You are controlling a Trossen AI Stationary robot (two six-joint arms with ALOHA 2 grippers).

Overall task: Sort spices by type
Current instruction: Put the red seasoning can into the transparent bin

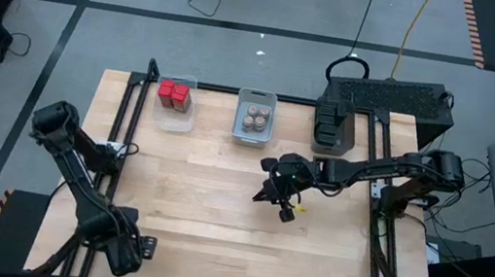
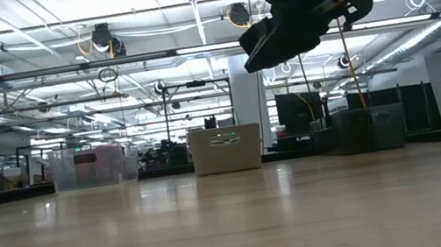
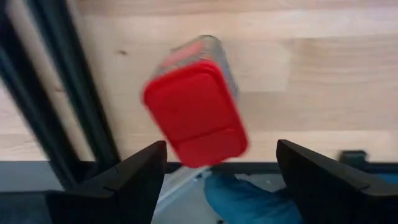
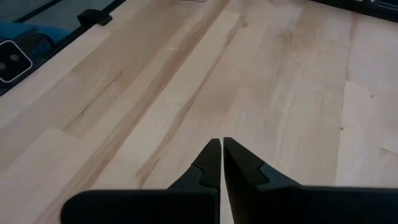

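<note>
Along the far edge of the desk (image 1: 218, 203) stand three bins, and the middle grey bin (image 1: 255, 117) serves as landmark. Inside it sit the small round brownish-topped jars (image 1: 254, 117). To its left, the clear bin (image 1: 176, 101) holds the red blocks (image 1: 173, 95), packed at its far end. To its right, the dark bin (image 1: 335, 127) shows only dark contents that cannot be told apart.

Nearer than the grey bin and a little to its right, the right claw (image 1: 276, 194) hangs above bare wood, clear of the desk in the low view, its two fingers (image 4: 208, 163) pressed together on nothing.

Well to the left of the grey bin, at the desk's near corner, sits the left claw (image 1: 139, 245). Its fingers (image 3: 140, 171) are spread wide. Its wrist view shows a red-lidded spice container (image 3: 195, 112), blurred, between and beyond the fingers, touching neither, with wood behind it. Whether that container rests on anything cannot be told.
</note>
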